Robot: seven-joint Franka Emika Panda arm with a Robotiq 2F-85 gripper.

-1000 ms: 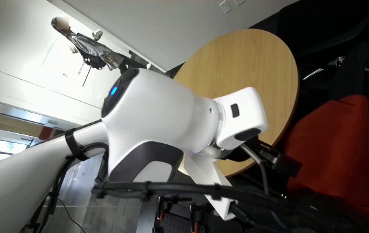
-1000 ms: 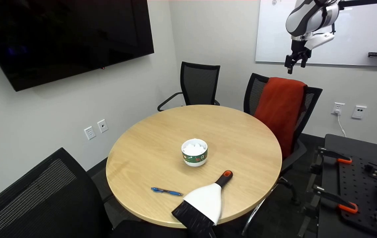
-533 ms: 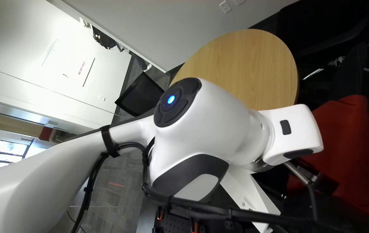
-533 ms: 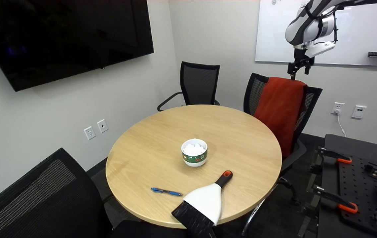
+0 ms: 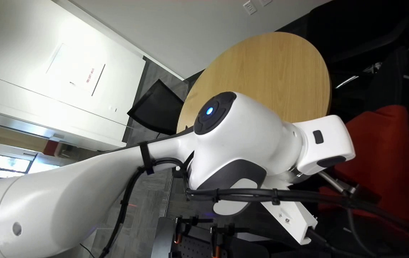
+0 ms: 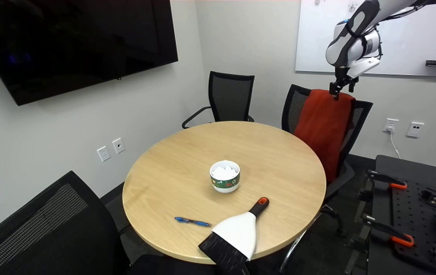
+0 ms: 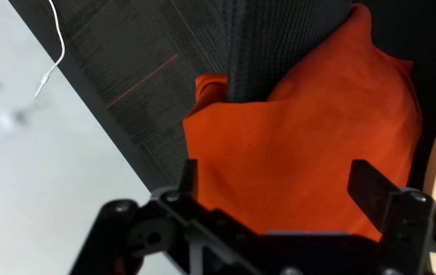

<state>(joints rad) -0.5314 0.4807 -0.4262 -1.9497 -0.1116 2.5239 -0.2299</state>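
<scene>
In an exterior view, your arm (image 5: 242, 139) stretches before a round wooden table (image 5: 279, 68) and partly hides a red cloth (image 5: 380, 150). In an exterior view, your gripper (image 6: 343, 92) hangs at the top of that cloth, which drapes over the back of a black mesh chair (image 6: 359, 117) near the table; contact cannot be judged. The wrist view shows your jaws spread wide and unclenched, the cloth visible between them.

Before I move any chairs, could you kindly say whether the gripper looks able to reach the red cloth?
Probably yes: in the wrist view the open gripper faces the red cloth draped over the chair, with nothing visible between gripper and cloth.
</scene>
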